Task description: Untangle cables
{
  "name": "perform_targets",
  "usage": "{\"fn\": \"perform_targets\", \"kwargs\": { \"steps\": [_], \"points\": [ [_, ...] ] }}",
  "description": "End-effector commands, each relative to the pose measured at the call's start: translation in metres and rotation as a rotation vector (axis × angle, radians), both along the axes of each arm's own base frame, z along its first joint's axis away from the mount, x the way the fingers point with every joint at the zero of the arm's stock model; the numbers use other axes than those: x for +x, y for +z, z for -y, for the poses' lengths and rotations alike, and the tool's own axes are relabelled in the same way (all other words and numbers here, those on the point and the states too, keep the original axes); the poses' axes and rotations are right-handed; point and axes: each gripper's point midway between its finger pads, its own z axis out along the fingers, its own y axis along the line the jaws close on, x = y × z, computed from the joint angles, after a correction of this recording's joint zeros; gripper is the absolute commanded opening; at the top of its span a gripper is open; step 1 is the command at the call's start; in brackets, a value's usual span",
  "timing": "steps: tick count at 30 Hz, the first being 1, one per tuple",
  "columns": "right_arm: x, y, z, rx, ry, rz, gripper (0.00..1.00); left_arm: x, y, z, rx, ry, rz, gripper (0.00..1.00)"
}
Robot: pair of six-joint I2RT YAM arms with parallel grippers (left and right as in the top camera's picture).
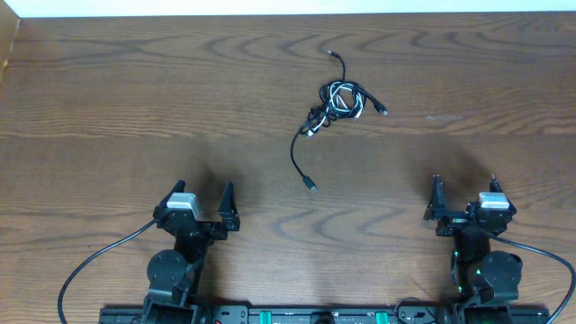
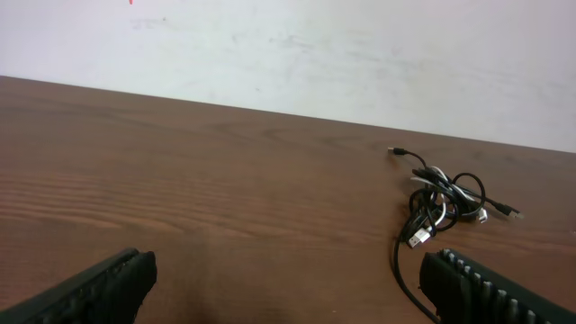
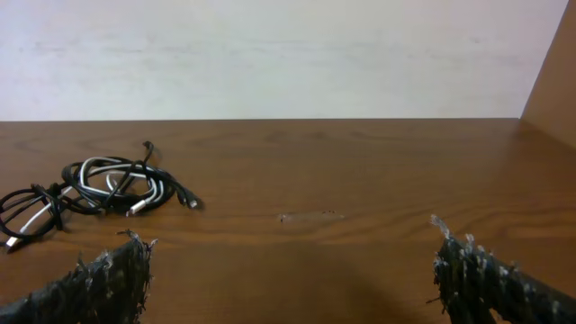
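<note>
A tangle of black and white cables lies on the wooden table, right of centre toward the back. One black strand trails forward to a plug. The tangle also shows in the left wrist view and in the right wrist view. My left gripper is open and empty near the front left. My right gripper is open and empty near the front right. Both are well short of the cables.
A pale wall rises behind the table's far edge. A wooden side panel stands at the right, and a corner of another at the far left.
</note>
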Motion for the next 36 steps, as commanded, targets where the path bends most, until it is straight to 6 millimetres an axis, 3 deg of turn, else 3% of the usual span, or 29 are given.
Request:
{"fn": "perform_targets", "kwargs": {
  "steps": [1,13,23,36],
  "points": [
    [0.000,0.000,0.000,-0.011,0.002,0.001,0.99,-0.001,-0.016,-0.005,0.019,0.031,-0.048,0.99],
    [0.000,0.000,0.000,-0.011,0.002,0.001,0.99,-0.001,-0.016,-0.005,0.020,0.031,-0.051,0.99],
    [0.000,0.000,0.000,-0.011,0.002,0.001,0.99,0.002,-0.043,-0.005,0.043,0.031,-0.169,0.99],
    [0.000,0.000,0.000,-0.011,0.002,0.001,0.99,0.009,-0.045,-0.004,0.061,0.030,-0.263,0.99]
  ]
}}
